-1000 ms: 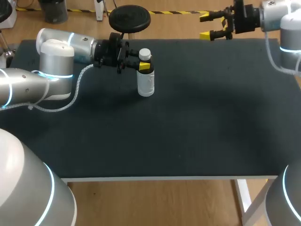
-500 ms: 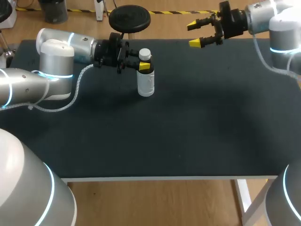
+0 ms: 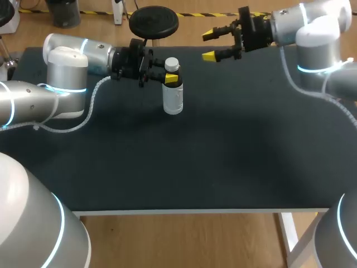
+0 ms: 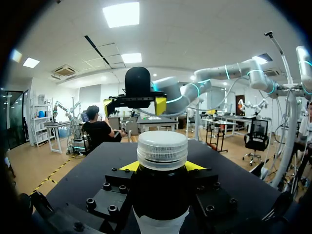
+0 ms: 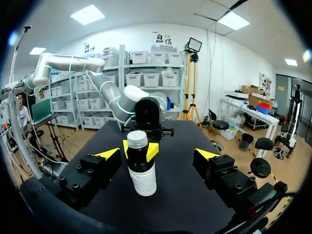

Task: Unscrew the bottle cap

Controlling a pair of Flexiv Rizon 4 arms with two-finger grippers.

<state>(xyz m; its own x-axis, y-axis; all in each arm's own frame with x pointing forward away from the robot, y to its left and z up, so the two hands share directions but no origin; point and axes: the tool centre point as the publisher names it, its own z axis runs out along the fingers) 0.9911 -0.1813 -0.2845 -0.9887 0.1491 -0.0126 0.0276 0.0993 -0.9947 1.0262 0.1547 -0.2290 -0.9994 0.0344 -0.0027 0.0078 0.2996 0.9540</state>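
A small dark bottle (image 3: 173,96) with a white cap (image 3: 172,63) stands upright on the black table (image 3: 223,145), at the back left of the middle. My left gripper (image 3: 169,79) comes in level from the left and is shut on the bottle just below the cap. The left wrist view has the cap (image 4: 162,149) rising between its yellow tips. My right gripper (image 3: 211,47) hangs open to the right of the bottle, a little above cap height and apart from it. In the right wrist view the bottle (image 5: 142,170) stands ahead of that open gripper (image 5: 158,155), slightly off its middle.
A black round stool (image 3: 154,21) stands just beyond the table's far edge, behind the bottle. The table's dark surface stretches bare toward the front and right.
My right arm has swung left along the far edge toward the bottle, its gripper staying open. The left gripper and the bottle have not moved.
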